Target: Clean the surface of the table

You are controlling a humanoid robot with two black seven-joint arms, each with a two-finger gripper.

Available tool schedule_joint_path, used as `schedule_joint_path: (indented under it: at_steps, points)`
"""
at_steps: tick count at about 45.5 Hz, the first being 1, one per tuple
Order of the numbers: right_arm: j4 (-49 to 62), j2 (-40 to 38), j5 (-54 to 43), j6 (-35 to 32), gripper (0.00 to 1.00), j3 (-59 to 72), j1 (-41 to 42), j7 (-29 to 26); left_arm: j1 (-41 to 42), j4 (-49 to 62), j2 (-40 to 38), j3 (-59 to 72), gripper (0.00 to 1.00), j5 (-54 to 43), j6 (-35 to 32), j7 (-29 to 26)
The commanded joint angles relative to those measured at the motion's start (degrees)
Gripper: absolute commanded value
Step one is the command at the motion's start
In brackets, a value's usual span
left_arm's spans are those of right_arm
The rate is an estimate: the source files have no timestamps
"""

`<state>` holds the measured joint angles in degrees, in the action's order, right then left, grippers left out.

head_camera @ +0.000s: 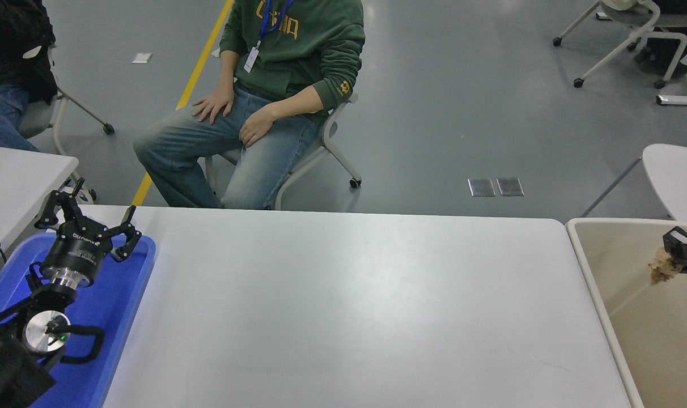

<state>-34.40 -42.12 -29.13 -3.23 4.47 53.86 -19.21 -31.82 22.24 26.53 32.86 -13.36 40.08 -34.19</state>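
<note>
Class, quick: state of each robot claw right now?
Left claw: open, empty, parked over the blue tray.
Right claw: closed on a crumpled tan wad, above the beige bin.

An indoor robotics lab or test hall: grey sealed floor point(434, 113) with a yellow lane line point(199, 73), wheeled chairs point(627, 22), white worktables point(349, 306).

The table point(343, 306) looks smooth, matt white, with a soft sheen. Under the left tool point(88, 218), black matt plastic on a polished metal collar, lies a glossy blue plastic tray point(125, 317). At the right tool point(681, 249) hangs a crumpled tan wad point(661, 271), paper-like and rough, over a smooth beige plastic bin point(596, 272).
</note>
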Motion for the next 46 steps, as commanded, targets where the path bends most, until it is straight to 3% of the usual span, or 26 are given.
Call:
schedule_joint_path:
  at_steps: [1,18,46]
  points:
    - [15.93,9.85,-0.75,0.94,0.0,0.18,-4.55,1.81,0.0,0.0,0.01,0.01,1.0,0.0,0.0,0.0]
    - [23.33,16.45,-0.75,3.32,0.0,0.71,-7.54,1.9,0.0,0.0,0.01,0.01,1.0,0.0,0.0,0.0]
    - [23.68,17.33,-0.66,3.58,0.0,0.71,-7.89,1.81,0.0,0.0,0.01,0.01,1.0,0.0,0.0,0.0]
